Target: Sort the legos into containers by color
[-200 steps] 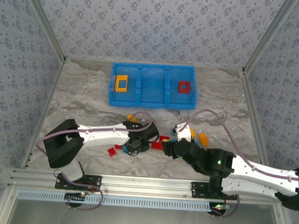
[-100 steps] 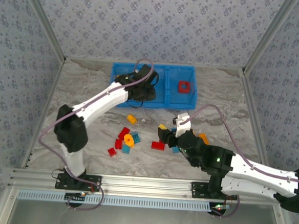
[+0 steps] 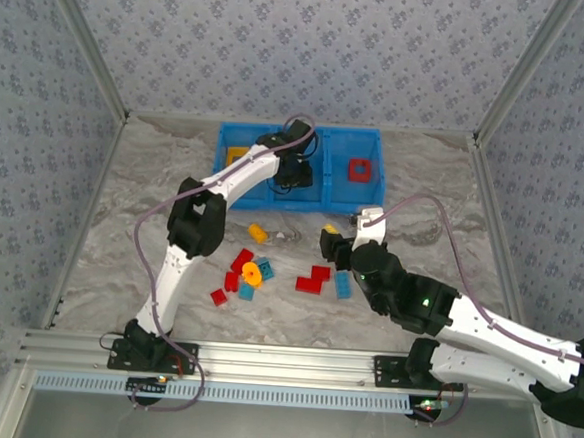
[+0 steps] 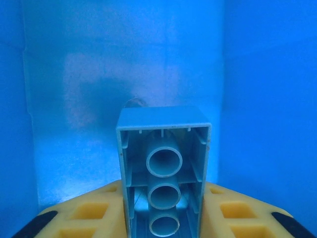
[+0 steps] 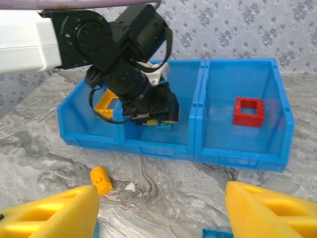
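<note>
The blue three-part bin (image 3: 348, 205) stands at the back of the table. My left gripper (image 3: 293, 171) hangs inside its middle compartment (image 4: 267, 99), shut on a light blue lego (image 4: 163, 134) whose hollow underside faces the camera. In the right wrist view that lego (image 5: 165, 125) pokes out below the left gripper (image 5: 158, 116). A yellow frame (image 3: 234, 157) lies in the left compartment and a red frame (image 3: 360, 170) in the right one. My right gripper (image 3: 335, 244) is open over the table in front of the bin (image 5: 158, 148), its fingers (image 5: 49, 213) wide apart with nothing between them.
Loose legos lie mid-table: a yellow one (image 3: 258, 233), an orange round piece (image 3: 252, 272) among red and blue bricks, a red one (image 3: 313, 279) and a blue one (image 3: 342, 283) by my right gripper. Bare marbled table (image 3: 133, 198) lies to both sides; patterned walls enclose it.
My left arm swung from the pile up into the bin's middle compartment, carrying the blue lego. My right gripper drew back from the pile toward the bin.
</note>
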You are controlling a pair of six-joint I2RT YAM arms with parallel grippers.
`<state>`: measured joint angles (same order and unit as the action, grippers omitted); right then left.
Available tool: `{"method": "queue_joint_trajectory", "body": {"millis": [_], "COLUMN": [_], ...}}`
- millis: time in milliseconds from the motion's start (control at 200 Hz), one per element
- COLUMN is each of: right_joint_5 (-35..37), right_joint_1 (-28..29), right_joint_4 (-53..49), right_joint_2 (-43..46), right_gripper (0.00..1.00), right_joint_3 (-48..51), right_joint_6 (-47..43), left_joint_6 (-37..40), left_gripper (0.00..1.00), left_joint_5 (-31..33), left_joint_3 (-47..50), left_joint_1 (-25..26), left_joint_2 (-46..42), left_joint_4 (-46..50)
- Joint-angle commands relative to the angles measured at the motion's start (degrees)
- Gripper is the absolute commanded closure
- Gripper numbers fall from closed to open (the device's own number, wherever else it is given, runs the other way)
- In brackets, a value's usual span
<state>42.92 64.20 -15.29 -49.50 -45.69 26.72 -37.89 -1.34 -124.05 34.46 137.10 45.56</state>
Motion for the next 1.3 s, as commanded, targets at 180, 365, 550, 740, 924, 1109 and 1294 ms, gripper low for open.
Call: {"method": "queue_joint_trajectory", "body": {"millis": [180,365,550,740,924,1109,1294], "right_joint_5": [1.8,1.5,-4.9,-18.2,-26.7,-35.7,-36.6], "right_joint_1": [-2.8,-4.8,-5.6,-7.1,-7.5,-4.0,-4.2], "right_joint_4": [-8.4,-17.2,-25.3,-27.4,-27.1,-21.0,-21.1], "right_joint_2": [0.6,-0.6,-7.0,-16.4,-21.8,-25.9,-34.7], "right_gripper": [0.30,0.31,0.31,0.30,0.28,0.26,0.17], "right_joint_3": [-3.0,-6.2,-8.8,-8.8,-6.6,-5.2,-10.8], "right_joint_6": [6.4,8.9,11.9,6.1,-0.7,-5.8,-16.3], "left_joint_6": [1.1,0.6,-1.0,1.1,0.5,-3.3,-8.4], "left_gripper": [0.47,0.43,0.41,0.37,0.35,0.35,0.30], "left_joint_5": [-2.3,-0.9,2.7,3.0,0.7,0.2,4.8], "left_joint_3": [-1.5,1.4,16.1,36.9,56.4,70.9,82.0], "left_joint_1": [0.3,0.4,2.0,6.3,11.4,14.7,15.1], "left_joint_2": [-2.6,-7.8,-22.5,-41.7,-59.6,-75.9,-95.5], "left_joint_4": [2.5,2.9,-3.6,-13.0,-18.2,-16.5,-12.2]}}
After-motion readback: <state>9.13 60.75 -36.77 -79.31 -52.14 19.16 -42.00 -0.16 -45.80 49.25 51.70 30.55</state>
